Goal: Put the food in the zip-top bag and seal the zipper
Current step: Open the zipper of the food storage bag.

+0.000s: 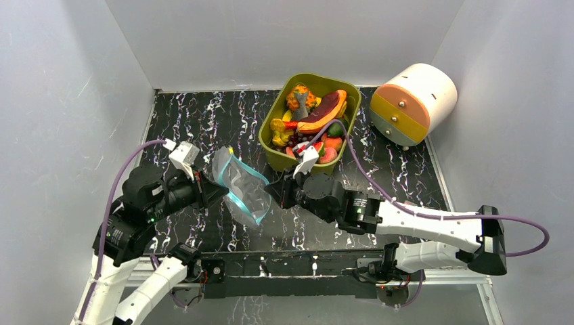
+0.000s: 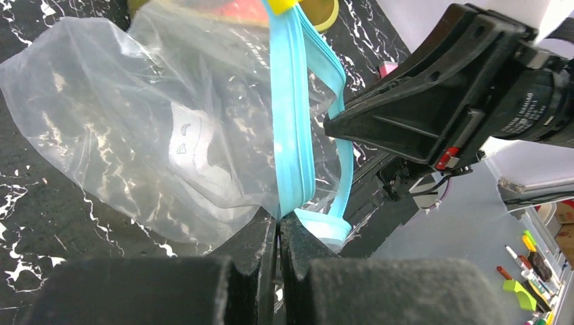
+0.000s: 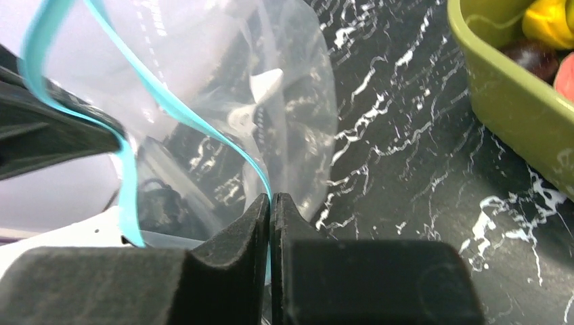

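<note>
Teal zipper (image 2: 292,122) sits clamped in the left gripper (image 2: 278,218). The clear bag (image 1: 238,184) hangs above the table (image 1: 203,122) between both arms, its rim running roughly far to near, mouth gaping. The right gripper (image 3: 271,201) pinches the opposite lip. The food (image 1: 318,118) lies in the green tub (image 1: 281,161).

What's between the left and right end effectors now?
Only the zip-top bag, its zipper pinched by the left end effector and right end effector; top view.

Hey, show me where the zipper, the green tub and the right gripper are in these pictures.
zipper (image 2: 292,122): left wrist view, middle of the teal strip.
tub (image 1: 279,160): top view, on its near wall.
right gripper (image 3: 271,202): right wrist view, between its fingertips, where they pinch the zipper.
</note>
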Tool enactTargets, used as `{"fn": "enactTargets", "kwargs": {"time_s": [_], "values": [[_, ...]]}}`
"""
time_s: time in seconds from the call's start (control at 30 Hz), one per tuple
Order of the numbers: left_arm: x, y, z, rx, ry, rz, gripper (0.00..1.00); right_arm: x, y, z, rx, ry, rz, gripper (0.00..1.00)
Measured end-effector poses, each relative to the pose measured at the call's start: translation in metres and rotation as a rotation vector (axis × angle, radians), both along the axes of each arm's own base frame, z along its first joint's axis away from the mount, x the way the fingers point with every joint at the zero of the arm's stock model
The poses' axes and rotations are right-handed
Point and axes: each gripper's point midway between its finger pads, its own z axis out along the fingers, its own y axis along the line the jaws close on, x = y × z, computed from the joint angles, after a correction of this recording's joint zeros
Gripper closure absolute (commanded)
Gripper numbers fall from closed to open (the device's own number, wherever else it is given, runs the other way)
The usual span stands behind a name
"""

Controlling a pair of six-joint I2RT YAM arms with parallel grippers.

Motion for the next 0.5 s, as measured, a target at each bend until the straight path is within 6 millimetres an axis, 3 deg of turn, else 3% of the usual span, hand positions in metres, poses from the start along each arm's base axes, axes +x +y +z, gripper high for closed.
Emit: {"fn": "enactTargets", "kwargs": {"time_s": [0.13,0.3,0.5], "values": [[-0.003,0.000,-0.005,0.020,0.014,-0.020,1.00,-0.001,-0.002,-0.022,-0.030,0.044,-0.013,1.00],[-0.007,-0.010,-0.008,0.003,0.051,-0.076,1.00,0.000,-0.001,-0.032,-0.038,0.075,-0.032,0.99],[-0.009,-0.022,-0.021,-0.033,0.124,-0.133,1.00,-0.003,0.006,-0.041,-0.036,0.116,-0.023,0.68]]}}
